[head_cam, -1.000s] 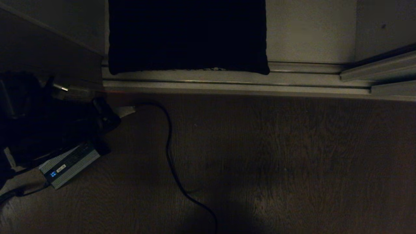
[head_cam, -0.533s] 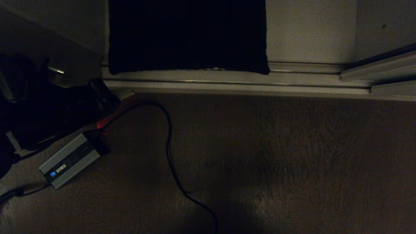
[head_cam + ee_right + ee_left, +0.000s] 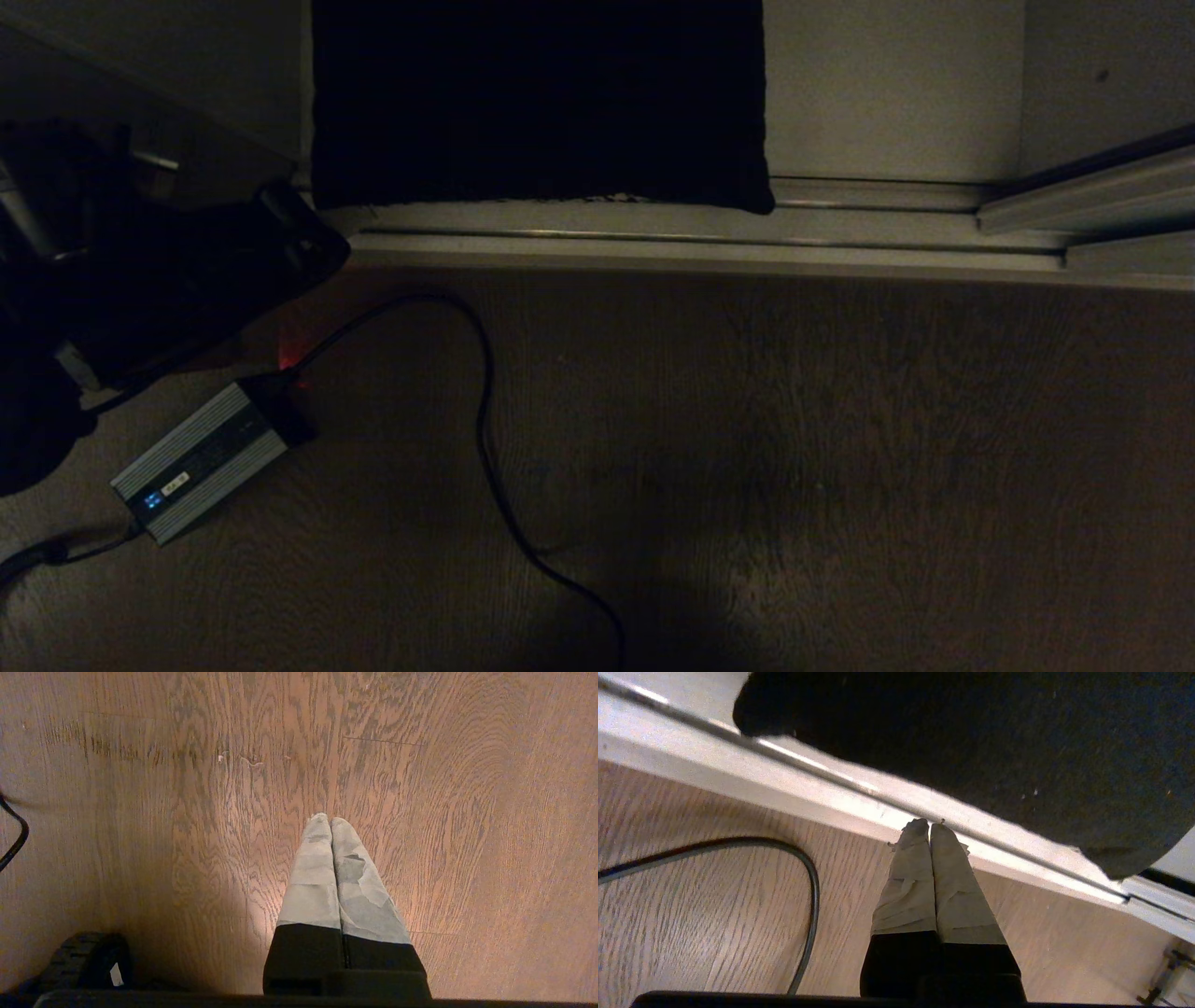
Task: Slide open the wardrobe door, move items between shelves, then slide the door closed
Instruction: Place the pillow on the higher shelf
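A black cushion (image 3: 537, 103) lies on the off-white shelf (image 3: 887, 93) inside the wardrobe, and its front edge hangs over the ribbed floor track (image 3: 700, 238). In the left wrist view the same cushion (image 3: 994, 742) fills the far side. My left gripper (image 3: 929, 823) is shut and empty, its taped tips over the track's front lip, a little short of the cushion. In the head view the left arm (image 3: 187, 261) is a dark mass at the left edge. The sliding wardrobe door (image 3: 1111, 84) stands at the far right. My right gripper (image 3: 331, 820) hangs shut over bare wooden floor.
A grey power brick (image 3: 201, 462) lies on the wooden floor at the left, just under the left arm. Its black cable (image 3: 485, 439) loops across the floor toward the near edge. A black wheel (image 3: 88, 956) shows in the right wrist view. Brown side panelling (image 3: 140, 140) stands at the left.
My left arm has moved away from the power brick toward the wardrobe track, so the brick now shows whole. The cushion and the right arm have not moved.
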You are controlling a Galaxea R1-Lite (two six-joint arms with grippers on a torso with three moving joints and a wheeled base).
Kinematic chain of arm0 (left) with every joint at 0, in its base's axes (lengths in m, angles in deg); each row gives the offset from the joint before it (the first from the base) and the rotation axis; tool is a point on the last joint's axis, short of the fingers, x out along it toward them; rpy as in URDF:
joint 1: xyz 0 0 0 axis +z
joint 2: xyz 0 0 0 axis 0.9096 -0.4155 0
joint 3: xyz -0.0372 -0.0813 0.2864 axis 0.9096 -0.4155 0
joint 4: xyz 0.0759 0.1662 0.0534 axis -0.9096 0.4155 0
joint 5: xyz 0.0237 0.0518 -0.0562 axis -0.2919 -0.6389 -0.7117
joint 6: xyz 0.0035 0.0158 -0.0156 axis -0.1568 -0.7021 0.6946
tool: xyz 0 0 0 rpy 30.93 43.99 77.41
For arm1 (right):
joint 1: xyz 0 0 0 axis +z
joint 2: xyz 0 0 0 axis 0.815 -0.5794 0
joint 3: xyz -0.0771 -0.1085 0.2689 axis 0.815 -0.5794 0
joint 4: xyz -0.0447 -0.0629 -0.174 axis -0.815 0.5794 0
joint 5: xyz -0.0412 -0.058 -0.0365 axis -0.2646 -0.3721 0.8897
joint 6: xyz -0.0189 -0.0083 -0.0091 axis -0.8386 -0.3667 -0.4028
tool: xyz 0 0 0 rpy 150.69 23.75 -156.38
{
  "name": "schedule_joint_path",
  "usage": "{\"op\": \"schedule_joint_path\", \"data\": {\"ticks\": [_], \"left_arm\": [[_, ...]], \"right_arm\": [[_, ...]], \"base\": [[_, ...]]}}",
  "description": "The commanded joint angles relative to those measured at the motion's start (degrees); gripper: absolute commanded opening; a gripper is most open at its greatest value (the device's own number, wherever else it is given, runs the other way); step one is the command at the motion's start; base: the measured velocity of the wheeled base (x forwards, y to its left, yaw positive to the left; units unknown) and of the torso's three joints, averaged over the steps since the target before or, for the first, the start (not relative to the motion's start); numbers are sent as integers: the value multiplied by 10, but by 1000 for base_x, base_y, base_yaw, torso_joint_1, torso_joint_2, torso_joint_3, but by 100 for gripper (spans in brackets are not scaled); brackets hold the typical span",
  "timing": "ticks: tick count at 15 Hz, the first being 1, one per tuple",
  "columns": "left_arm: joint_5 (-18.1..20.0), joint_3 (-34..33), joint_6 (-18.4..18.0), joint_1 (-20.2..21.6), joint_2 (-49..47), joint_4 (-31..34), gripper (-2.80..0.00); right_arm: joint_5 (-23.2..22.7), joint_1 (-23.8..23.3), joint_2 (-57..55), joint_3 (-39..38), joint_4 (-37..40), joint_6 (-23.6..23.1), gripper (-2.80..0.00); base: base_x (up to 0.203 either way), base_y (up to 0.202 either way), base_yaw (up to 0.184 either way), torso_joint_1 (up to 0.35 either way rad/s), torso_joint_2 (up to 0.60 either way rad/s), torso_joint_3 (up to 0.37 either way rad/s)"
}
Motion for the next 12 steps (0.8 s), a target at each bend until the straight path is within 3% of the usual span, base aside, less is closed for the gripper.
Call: {"op": "schedule_joint_path", "data": {"ticks": [1,2,3,8,12], "left_arm": [[-2,15,3,-3,-7,-4,-280],[-16,28,3,-7,-11,-2,-280],[-34,40,3,-10,-20,0,0],[-54,55,1,-19,-29,-3,0],[-54,53,-51,-17,-38,-56,0]], "right_arm": [[0,0,0,-2,0,0,-280],[0,0,0,-2,0,0,-280],[0,0,0,-2,0,0,-280],[0,0,0,-2,0,0,-280],[0,0,-1,-2,0,0,-280]], "base": [[0,0,0,0,0,0],[0,0,0,0,0,0],[0,0,0,0,0,0],[0,0,0,0,0,0],[0,0,0,0,0,0]]}}
